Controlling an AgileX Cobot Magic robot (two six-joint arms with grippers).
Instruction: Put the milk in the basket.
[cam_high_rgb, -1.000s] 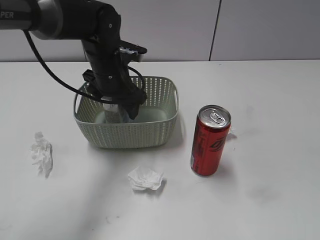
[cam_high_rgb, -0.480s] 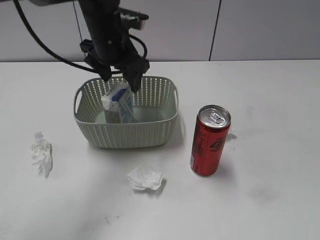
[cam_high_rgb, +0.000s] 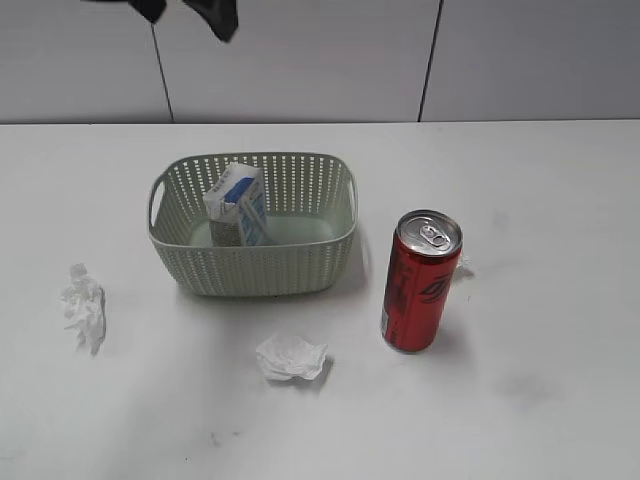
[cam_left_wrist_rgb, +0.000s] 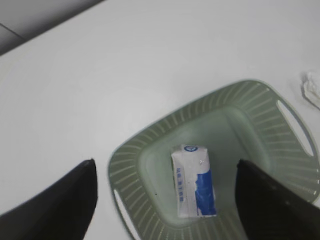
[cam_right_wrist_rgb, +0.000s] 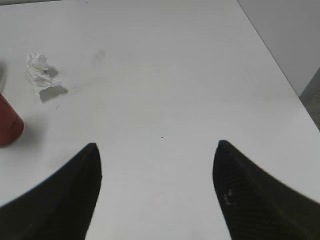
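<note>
— One milk (cam_high_rgb: 237, 206), white carton with blue panels: inside basket (cam_high_rgb: 300, 268), leaning toward its left end, clear of both arms.
— Grippers?
— Left gripper (cam_left_wrist_rgb: 165, 200): spread wide, empty, high above basket. Right gripper (cam_right_wrist_rgb: 156, 185): spread too, empty, over bare table (cam_right_wrist_rgb: 165, 75).
— Risks?
— Likely few. Carton tilted; could topple flat if basket gets bumped. Red can (cam_high_rgb: 420, 281) just beside basket, tall, easily knocked.
— Legible print?
— None; carton lettering too small, can logo unreadable.
</note>
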